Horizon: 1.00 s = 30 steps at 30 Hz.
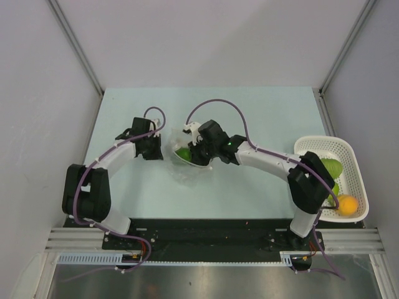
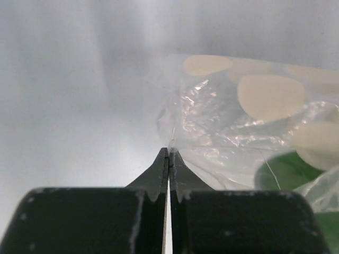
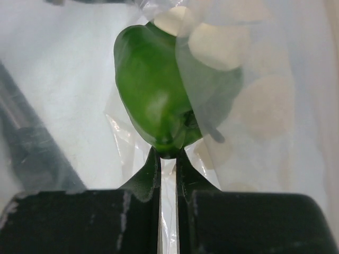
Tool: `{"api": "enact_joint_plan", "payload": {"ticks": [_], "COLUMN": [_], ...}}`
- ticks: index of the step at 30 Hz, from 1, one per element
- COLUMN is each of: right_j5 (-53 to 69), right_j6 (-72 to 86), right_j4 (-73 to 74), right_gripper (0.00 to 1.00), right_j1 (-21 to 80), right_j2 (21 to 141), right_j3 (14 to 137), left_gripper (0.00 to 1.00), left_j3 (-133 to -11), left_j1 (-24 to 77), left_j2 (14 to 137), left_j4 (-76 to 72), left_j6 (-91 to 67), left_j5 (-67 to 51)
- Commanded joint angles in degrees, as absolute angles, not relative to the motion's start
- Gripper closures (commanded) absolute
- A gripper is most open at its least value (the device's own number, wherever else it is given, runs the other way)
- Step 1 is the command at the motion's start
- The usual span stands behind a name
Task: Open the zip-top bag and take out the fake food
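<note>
The zip-top bag [image 1: 187, 166] lies mid-table between my two grippers; it is clear plastic with pale round spots in the left wrist view [image 2: 228, 121]. My left gripper [image 1: 160, 148] is shut on the bag's edge, and its fingertips [image 2: 163, 159] pinch a fold of plastic. A dark green fruit [image 1: 183, 153] sits at the bag's mouth, half under plastic in the right wrist view [image 3: 153, 90]. My right gripper [image 1: 192, 152] is shut on that fruit's narrow end [image 3: 168, 151]. A corner of the fruit shows through the bag in the left wrist view [image 2: 286, 169].
A white mesh basket [image 1: 324, 142] stands at the table's right edge. It holds two light green fruits [image 1: 330, 167] and an orange one [image 1: 346, 205]. White enclosure walls stand along the left, right and far sides of the table.
</note>
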<state>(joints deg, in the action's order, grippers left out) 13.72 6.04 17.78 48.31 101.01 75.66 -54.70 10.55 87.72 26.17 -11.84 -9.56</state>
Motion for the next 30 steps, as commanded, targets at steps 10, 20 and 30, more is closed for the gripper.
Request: {"api": "enact_joint_plan", "payload": {"ticks": [10, 20, 30], "right_j5": [6.86, -2.02, 5.34], "right_j6": [11.07, 10.72, 10.89], "right_j4": [23.55, 26.80, 27.43], "right_gripper": [1.00, 1.00, 0.97], "right_j1": [50.18, 49.05, 46.93], "right_j2": [83.77, 75.86, 74.70], "right_j3": [76.11, 76.11, 74.62], "left_gripper": [1.00, 1.00, 1.00], "left_j3": [-58.98, -55.90, -54.67], "left_j1": [4.04, 2.73, 1.32], "left_j2": [86.14, 84.64, 83.49], "left_j4": [28.13, 26.72, 26.19], "left_j6": [-4.22, -6.33, -5.71], "left_j5": [-1.41, -2.11, -7.37]}}
